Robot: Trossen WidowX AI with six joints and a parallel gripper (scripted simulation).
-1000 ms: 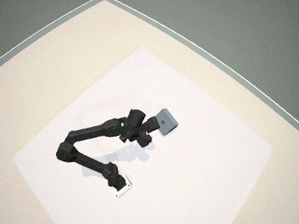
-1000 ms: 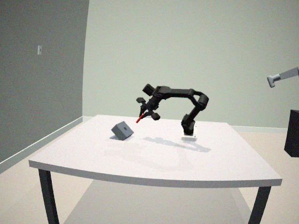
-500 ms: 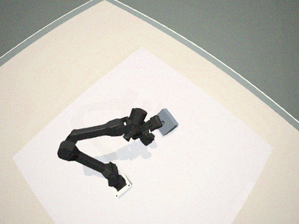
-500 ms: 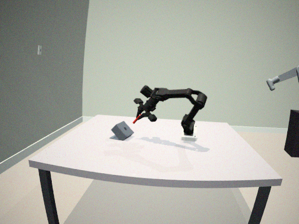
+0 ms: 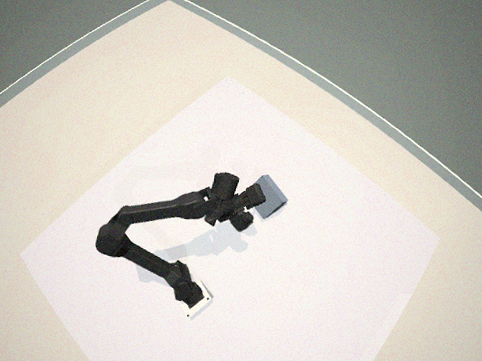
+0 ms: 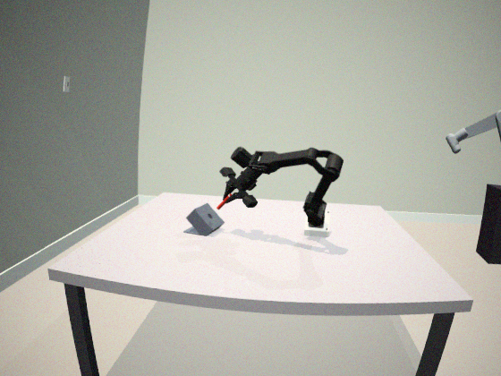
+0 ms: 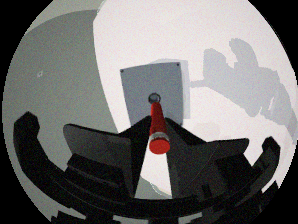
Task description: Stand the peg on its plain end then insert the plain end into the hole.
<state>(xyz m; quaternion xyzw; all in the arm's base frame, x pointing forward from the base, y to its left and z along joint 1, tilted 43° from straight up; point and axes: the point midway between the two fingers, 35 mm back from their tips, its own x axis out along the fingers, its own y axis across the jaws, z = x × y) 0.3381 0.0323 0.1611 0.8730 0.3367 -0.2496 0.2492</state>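
My gripper (image 6: 228,196) (image 7: 157,120) is shut on the red peg (image 6: 223,202) (image 7: 157,116) and holds it tilted above the table. In the wrist view the peg's banded end is nearest the camera, and its plain end points away toward the panel. The grey-blue sloped panel (image 5: 273,198) (image 6: 197,218) (image 7: 137,85) stands on the table. Its hole (image 6: 209,216) (image 7: 154,98) lies just beyond the plain end in the wrist view. The exterior view shows a small gap between the plain end and the panel face. In the top view the arm hides the peg and the hole.
The arm's white base plate (image 6: 317,233) stands on the white table (image 6: 268,273), to the right of the panel in the exterior view. The arm's shadow falls across the table between them. A grey arm (image 6: 480,125) and a dark block (image 6: 492,224) are beyond the table at the right.
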